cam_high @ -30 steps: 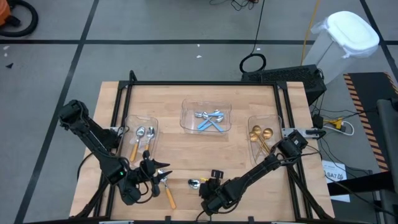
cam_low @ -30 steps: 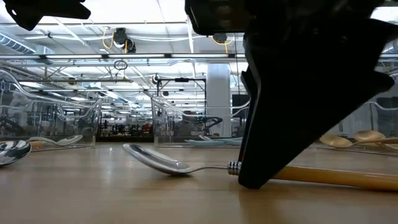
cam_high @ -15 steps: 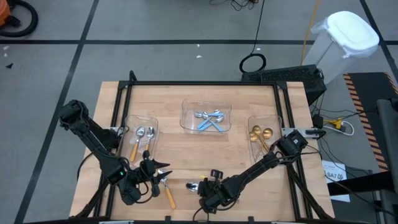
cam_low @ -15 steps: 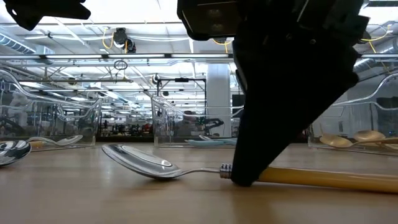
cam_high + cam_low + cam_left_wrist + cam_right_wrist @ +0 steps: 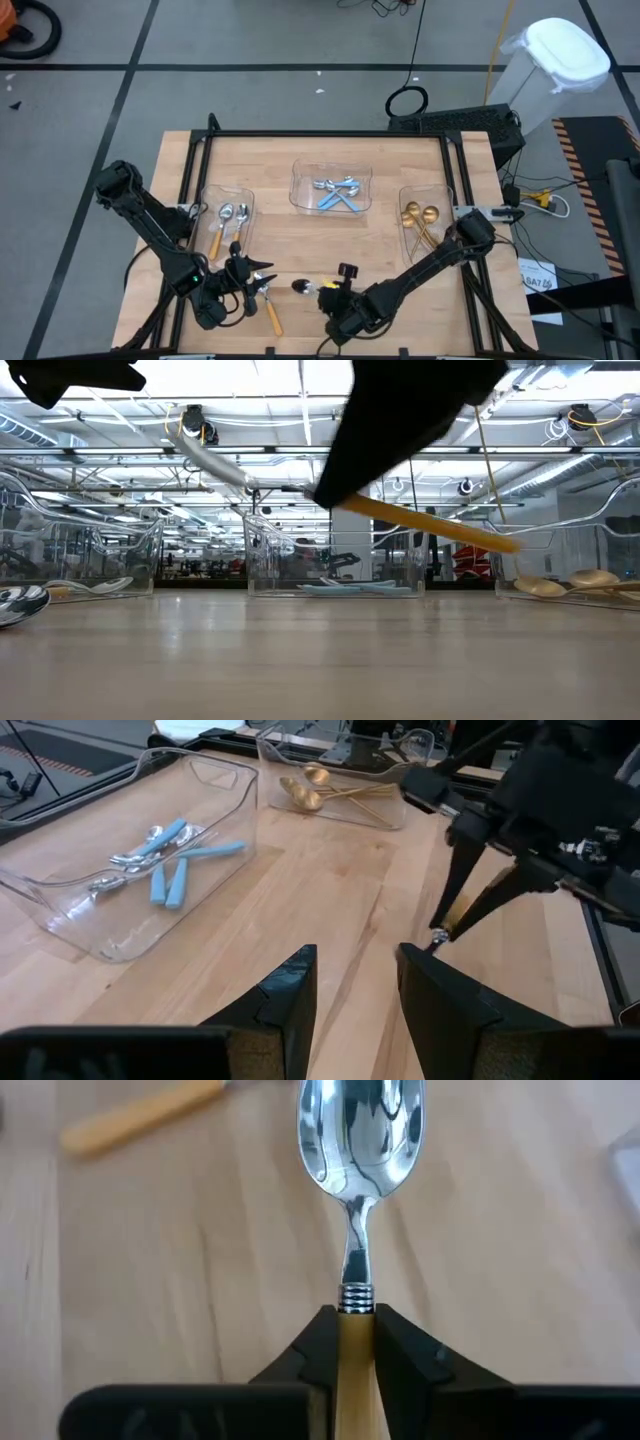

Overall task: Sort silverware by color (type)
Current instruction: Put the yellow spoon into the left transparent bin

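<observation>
A: Wooden table (image 5: 320, 230), bearing three clear trays: left tray (image 5: 226, 196) with orange-handled spoons (image 5: 225, 226), centre tray (image 5: 332, 172) with blue-handled spoons (image 5: 335, 192), right tray (image 5: 422, 193) with gold spoons (image 5: 418, 222).

B: And at the near edge?

A: Right gripper (image 5: 335, 293), fingers closed on the handle of an orange-handled spoon (image 5: 358, 1200), gripped just behind the ringed collar; lifted clear of the wood, tilted bowl-high in the low view, silver bowl pointing toward the left arm.

B: The other arm?

A: Left gripper (image 5: 352, 985), well above the near-left part of the table; fingers parted, nothing between them. Just beside it, one more loose spoon (image 5: 271, 314), orange-handled, flat on the table.
</observation>
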